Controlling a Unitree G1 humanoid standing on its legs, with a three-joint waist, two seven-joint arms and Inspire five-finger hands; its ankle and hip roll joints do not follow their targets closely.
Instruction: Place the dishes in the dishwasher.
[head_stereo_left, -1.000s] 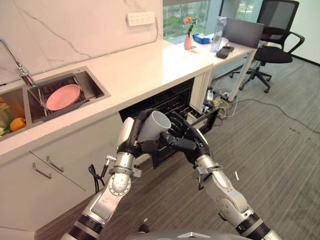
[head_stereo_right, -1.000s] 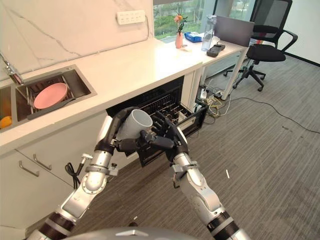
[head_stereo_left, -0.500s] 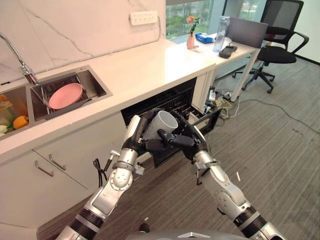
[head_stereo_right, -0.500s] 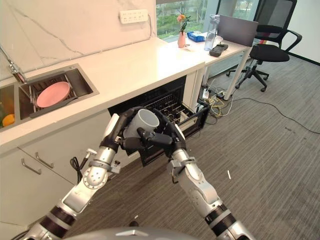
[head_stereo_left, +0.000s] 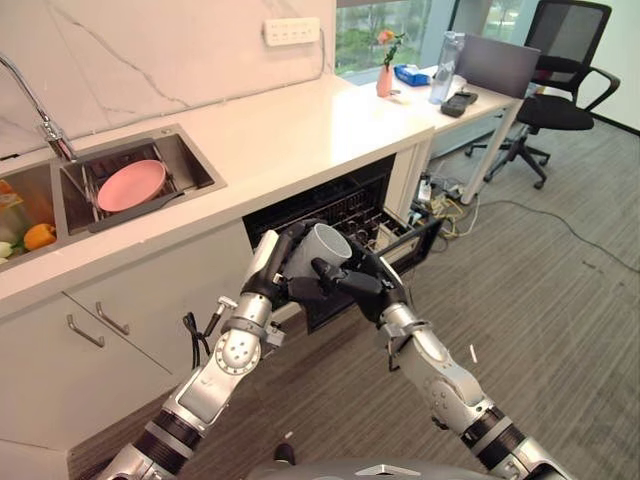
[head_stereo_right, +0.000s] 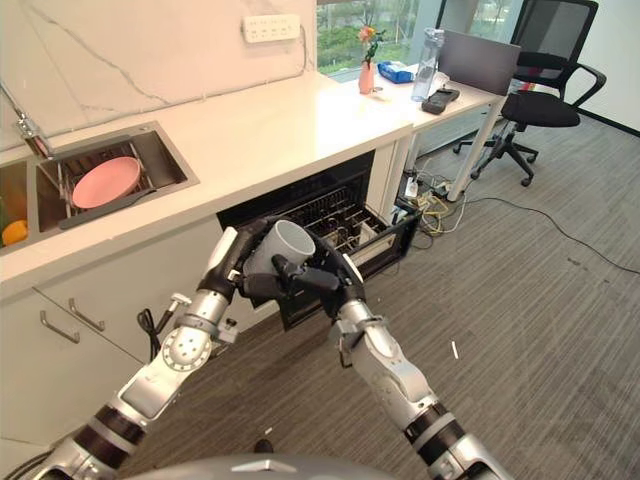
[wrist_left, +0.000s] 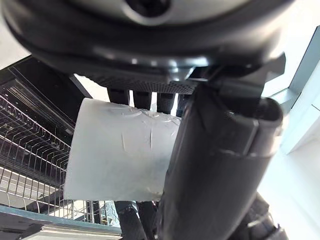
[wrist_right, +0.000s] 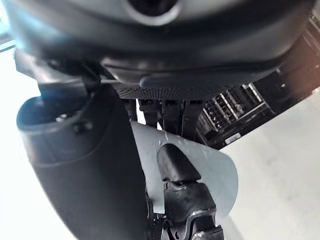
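Left wrist view shows both hands, left hand (head_stereo_left: 280, 262) and right hand (head_stereo_left: 362, 285), grasping the mug (wrist_left: 120, 156) above the dishwasher rack (wrist_left: 25, 160); eye views add a pink plate (head_stereo_left: 131, 185) in the sink (head_stereo_left: 195, 165).

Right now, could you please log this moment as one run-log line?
left hand: shut on grey cup | right hand: closing on cup | dishwasher rack: pulled out | pink plate: in sink

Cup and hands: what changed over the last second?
Little. Both hands carried the grey cup slightly down and toward the open dishwasher rack, though the camera shifted too. The left hand stays wrapped round the cup; the right hand keeps its fingers on it. The pink plate stays in the sink.
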